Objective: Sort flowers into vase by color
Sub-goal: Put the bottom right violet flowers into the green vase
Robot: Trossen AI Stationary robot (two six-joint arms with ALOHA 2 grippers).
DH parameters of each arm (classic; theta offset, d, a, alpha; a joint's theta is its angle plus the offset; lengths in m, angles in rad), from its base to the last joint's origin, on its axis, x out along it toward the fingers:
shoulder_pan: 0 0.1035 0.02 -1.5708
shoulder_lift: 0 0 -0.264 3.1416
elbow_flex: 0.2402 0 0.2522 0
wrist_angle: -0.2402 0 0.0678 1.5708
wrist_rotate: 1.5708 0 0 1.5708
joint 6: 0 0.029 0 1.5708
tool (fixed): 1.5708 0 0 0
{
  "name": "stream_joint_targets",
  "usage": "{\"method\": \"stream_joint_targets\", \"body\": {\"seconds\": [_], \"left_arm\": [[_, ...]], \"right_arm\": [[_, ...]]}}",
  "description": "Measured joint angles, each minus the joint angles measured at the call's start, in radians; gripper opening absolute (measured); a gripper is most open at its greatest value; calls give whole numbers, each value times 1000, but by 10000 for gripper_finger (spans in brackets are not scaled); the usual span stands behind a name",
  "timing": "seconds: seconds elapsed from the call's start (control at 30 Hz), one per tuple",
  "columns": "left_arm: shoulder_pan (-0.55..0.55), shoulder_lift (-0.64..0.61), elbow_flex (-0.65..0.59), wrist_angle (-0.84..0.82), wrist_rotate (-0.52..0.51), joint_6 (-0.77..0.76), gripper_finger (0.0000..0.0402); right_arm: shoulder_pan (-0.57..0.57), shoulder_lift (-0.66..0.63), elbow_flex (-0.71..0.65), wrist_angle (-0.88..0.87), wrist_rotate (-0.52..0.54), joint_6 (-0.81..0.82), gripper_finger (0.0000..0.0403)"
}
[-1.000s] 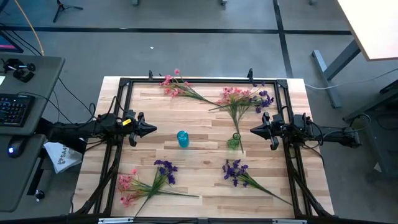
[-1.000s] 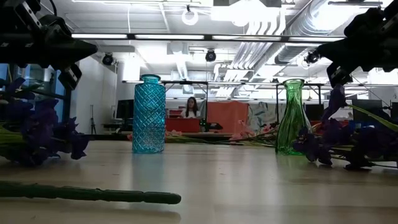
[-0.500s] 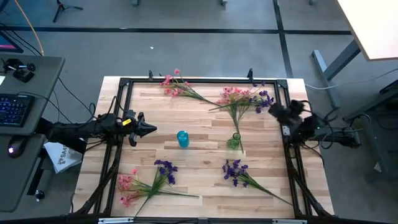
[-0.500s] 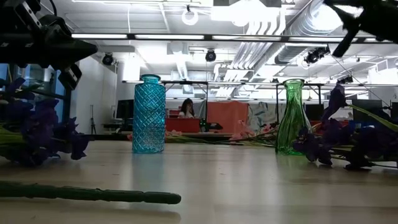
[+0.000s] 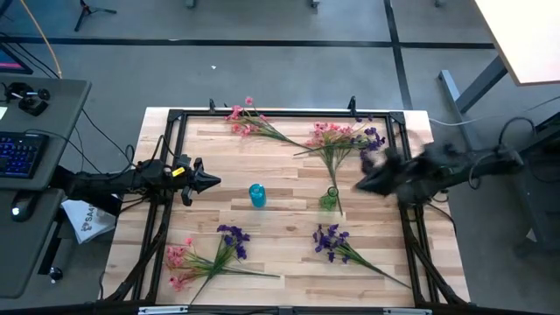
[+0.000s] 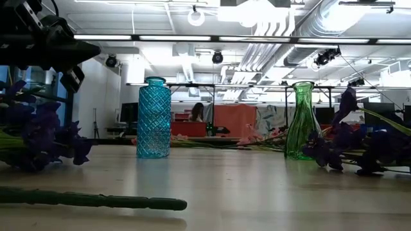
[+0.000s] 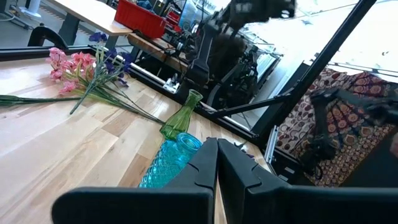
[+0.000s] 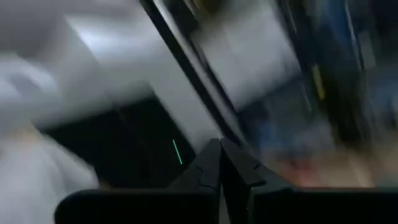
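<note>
Both grippers are closed and hold nothing. Left gripper (image 5: 213, 182) hangs over the left side of the light wooden table (image 5: 289, 227), its dark fingers (image 7: 214, 163) pressed together and pointing toward the middle, a little left of the blue textured glass vase (image 5: 256, 195). Right gripper (image 5: 359, 185) shows as a blurred dark shape over the right side of the table, just right of the green glass vase (image 5: 329, 200); its fingers (image 8: 219, 163) also meet with no gap.

The two vases stand upright near the table's centre, apart from each other, blue on the left and green on the right. In the low view the blue vase (image 6: 154, 117) and the green vase (image 6: 301, 121) are both empty.

All the flowers lie flat on the table. A pink sprig (image 5: 246, 120) lies at the far edge, left of centre. A mixed bunch of pink and purple sprigs (image 5: 343, 137) lies at the far right, its green stems running toward the green vase. At the near left, a pink sprig (image 5: 178, 260) and a purple sprig (image 5: 233, 241) lie with their stems crossing. At the near right, another purple sprig (image 5: 330, 240) lies with its stem trailing toward the near right corner.

A black metal frame (image 5: 284, 114) runs around the table. To the left of it stands a grey desk with a black keyboard (image 5: 19, 155). Far off in the room, the low view shows a person (image 6: 198, 112) behind a red panel.
</note>
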Motion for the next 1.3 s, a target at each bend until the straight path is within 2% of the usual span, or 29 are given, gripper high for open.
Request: {"method": "stream_joint_targets", "body": {"seconds": [0.1,0.2,0.27,0.37,0.6,0.77,1.0,1.17,1.3], "left_arm": [[0,0,0,0,0,0,0],[0,0,0,0,0,0,0],[0,0,0,0,0,0,0],[0,0,0,0,0,0,0],[0,0,0,0,0,0,0],[0,0,0,0,0,0,0],[0,0,0,0,0,0,0],[0,0,0,0,0,0,0],[0,0,0,0,0,0,0]], "right_arm": [[42,172,198,-544,-49,148,2],[92,326,358,-947,-99,220,15],[134,415,414,-1086,-101,283,35],[201,520,436,-1160,-126,381,81],[377,703,360,-1084,-218,512,212],[466,750,270,-998,-223,622,269],[503,751,114,-824,-110,716,283],[503,751,12,-616,-109,719,275],[513,751,-20,-583,-88,717,268]]}}
